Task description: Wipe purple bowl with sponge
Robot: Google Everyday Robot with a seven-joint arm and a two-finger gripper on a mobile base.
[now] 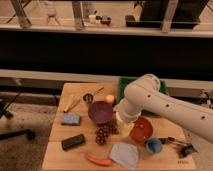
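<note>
The purple bowl (101,112) stands upright at the middle of the wooden table (60,132). The light-blue sponge (70,119) lies flat on the table to the bowl's left, apart from it and untouched. My white arm (165,107) reaches in from the right. Its end, with the gripper (120,119), hangs well above the table, just off the bowl's right rim, between the purple bowl and the orange-red bowl (142,130). The arm's bulk hides the gripper's tips.
A black block (73,142), grapes (103,134), a carrot (99,160), a grey-blue cloth (124,154) and a small blue cup (154,145) lie along the front. An orange fruit (109,99), a metal scoop (88,97) and a green tray (125,83) are behind.
</note>
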